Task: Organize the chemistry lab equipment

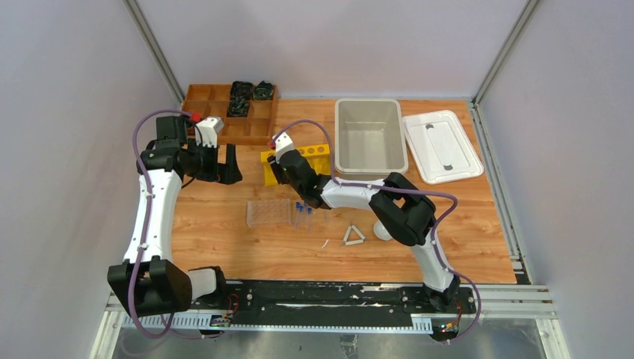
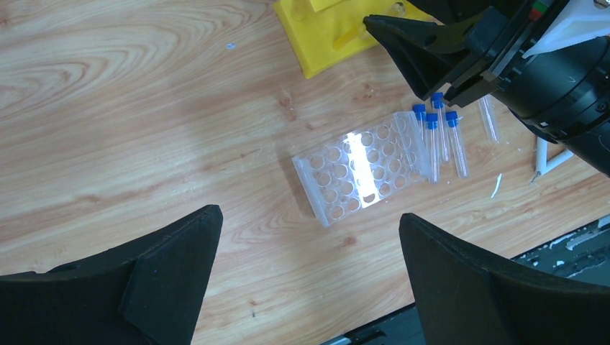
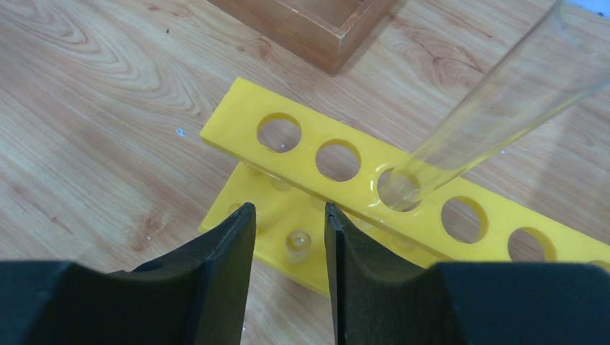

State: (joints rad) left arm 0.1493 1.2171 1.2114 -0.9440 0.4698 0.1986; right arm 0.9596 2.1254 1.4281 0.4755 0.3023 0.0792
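The clear plastic tube rack (image 1: 269, 213) lies on the table mid-left; it also shows in the left wrist view (image 2: 360, 172). Several small clear tubes with blue caps (image 1: 303, 213) lie right beside it (image 2: 439, 136). The white triangle frame (image 1: 354, 235) and the white round dish (image 1: 383, 230), partly hidden by my right arm, lie to their right. No beakers show. My left gripper (image 1: 224, 170) is wide open and empty, above bare table left of the rack (image 2: 309, 219). My right gripper (image 1: 273, 170) hangs over the yellow rack, jaws narrowly apart, gripping nothing (image 3: 288, 210).
The yellow six-hole rack (image 3: 431, 208) holds a long clear tube (image 3: 489, 108) leaning in one hole. A wooden compartment tray (image 1: 217, 105) with black items stands at the back left. A grey bin (image 1: 370, 161) and its white lid (image 1: 441, 146) stand at the back right.
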